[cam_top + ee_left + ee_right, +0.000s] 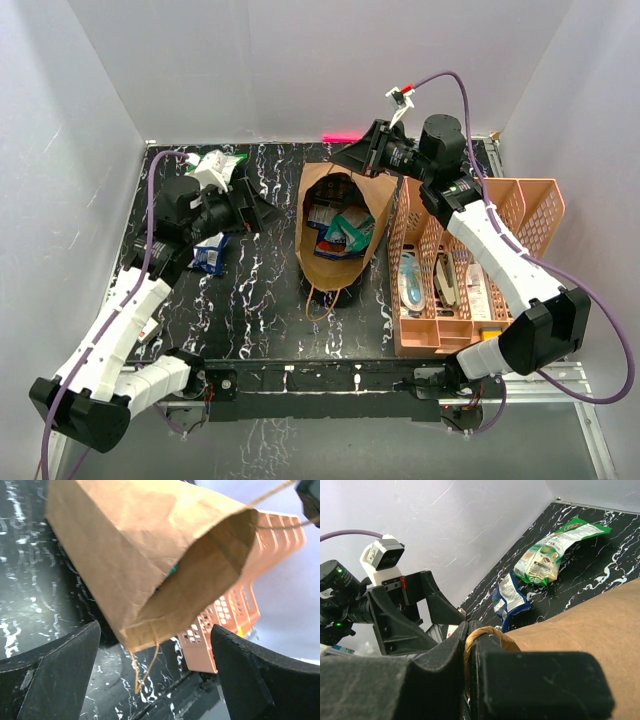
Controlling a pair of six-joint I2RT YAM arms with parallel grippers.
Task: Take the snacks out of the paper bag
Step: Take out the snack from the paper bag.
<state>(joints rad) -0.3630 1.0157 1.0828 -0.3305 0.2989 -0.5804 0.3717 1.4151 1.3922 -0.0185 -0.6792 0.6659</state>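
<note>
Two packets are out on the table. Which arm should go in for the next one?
Left. The left gripper is open, empty and faces the paper bag mouth, where snacks show. The right gripper is shut on the bag's twine handle, so it is occupied.

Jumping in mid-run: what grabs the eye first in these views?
The brown paper bag sits mid-table, mouth open, snack packets inside, its twine handle pinched in the right end effector. Left of it, the left end effector is open facing the bag, and a green-white packet and a blue packet lie on the black table.
</note>
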